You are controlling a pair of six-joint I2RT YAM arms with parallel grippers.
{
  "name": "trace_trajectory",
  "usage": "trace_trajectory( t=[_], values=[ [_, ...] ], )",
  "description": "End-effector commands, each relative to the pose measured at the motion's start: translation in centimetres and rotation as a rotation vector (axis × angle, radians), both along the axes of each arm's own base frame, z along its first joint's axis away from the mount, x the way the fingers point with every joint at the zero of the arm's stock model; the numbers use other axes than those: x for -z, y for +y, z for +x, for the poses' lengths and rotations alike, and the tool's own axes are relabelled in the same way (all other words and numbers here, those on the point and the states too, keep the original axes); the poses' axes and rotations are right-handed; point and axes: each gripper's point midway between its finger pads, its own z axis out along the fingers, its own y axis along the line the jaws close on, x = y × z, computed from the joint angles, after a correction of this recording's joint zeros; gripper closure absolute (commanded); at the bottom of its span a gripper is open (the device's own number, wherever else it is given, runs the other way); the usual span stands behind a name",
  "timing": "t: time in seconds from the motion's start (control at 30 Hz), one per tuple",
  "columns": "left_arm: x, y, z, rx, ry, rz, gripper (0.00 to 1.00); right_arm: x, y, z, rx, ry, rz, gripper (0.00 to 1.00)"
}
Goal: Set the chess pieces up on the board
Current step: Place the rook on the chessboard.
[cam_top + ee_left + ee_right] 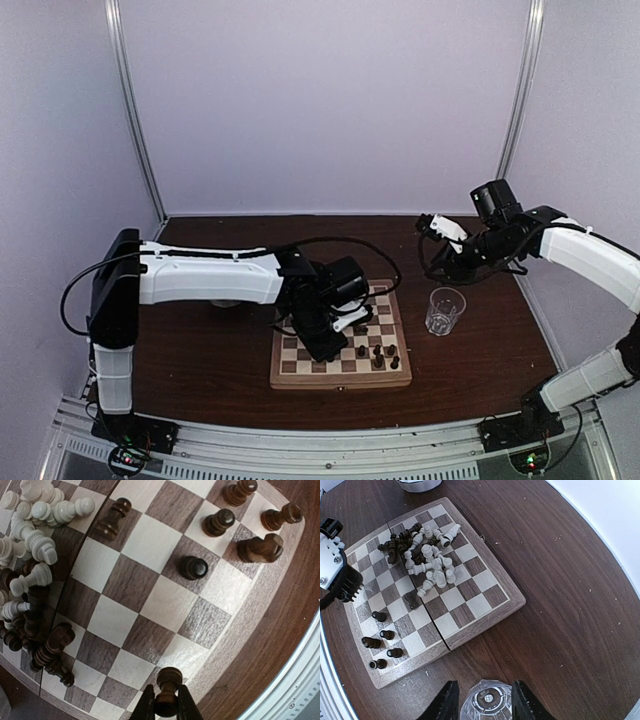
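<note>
The board (300,376) lies at the table's middle; it also shows in the left wrist view (130,582) and the right wrist view (485,611). My left gripper (167,706) is shut on a dark pawn (169,679), held just above a square near the board's edge. Several dark pieces (194,567) stand on the squares beyond it. A mixed heap of cream and dark pieces (30,545) lies on the board's far part (430,562). My right gripper (486,701) is open and empty, raised at the back right (430,226).
A clear glass (445,310) stands right of the board; in the right wrist view it (487,704) shows far below, between the fingers. A white bowl's rim (420,484) is past the board. The left arm (210,277) reaches over the table's left.
</note>
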Motion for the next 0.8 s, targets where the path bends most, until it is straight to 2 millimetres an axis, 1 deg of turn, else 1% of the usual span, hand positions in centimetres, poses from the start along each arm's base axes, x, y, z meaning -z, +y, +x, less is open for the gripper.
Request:
trace_trajectory(
  t=[0.0,0.07,0.17,0.27,0.37,0.47,0.53,0.6,0.67,0.77],
  values=[
    [0.4,0.0,0.9,-0.001,-0.034,0.042,0.93,1.0,0.0,0.1,-0.003,0.021,0.000,0.62],
    [0.7,0.1,1.0,-0.002,-0.036,0.052,0.89,1.1,0.0,0.1,-0.003,0.023,-0.002,0.62],
    [0.8,0.2,1.2,-0.007,-0.043,0.057,0.78,1.3,0.1,0.1,-0.004,0.029,-0.003,0.62],
    [0.7,0.3,1.1,-0.010,-0.043,0.060,0.72,1.4,0.1,0.1,-0.004,0.033,-0.004,0.62],
    [-0.2,0.2,1.2,-0.023,-0.050,0.039,0.66,1.5,0.1,0.1,-0.005,0.037,-0.004,0.62],
    [-2.1,-0.2,1.4,-0.041,-0.069,-0.018,0.63,1.5,0.1,0.1,-0.006,0.038,-0.004,0.62],
    [-3.3,-0.3,1.7,-0.066,-0.077,-0.075,0.61,1.6,0.1,0.1,-0.006,0.039,-0.004,0.62],
    [-3.9,-0.4,1.7,-0.095,-0.050,-0.125,0.61,1.7,0.1,0.0,-0.007,0.042,-0.006,0.62],
    [-3.7,-0.5,1.5,-0.108,-0.012,-0.146,0.62,1.8,0.1,0.1,-0.008,0.043,-0.007,0.62],
    [-2.9,-0.4,1.2,-0.113,0.014,-0.135,0.66,1.9,0.1,0.1,-0.010,0.046,-0.008,0.62]
  ],
)
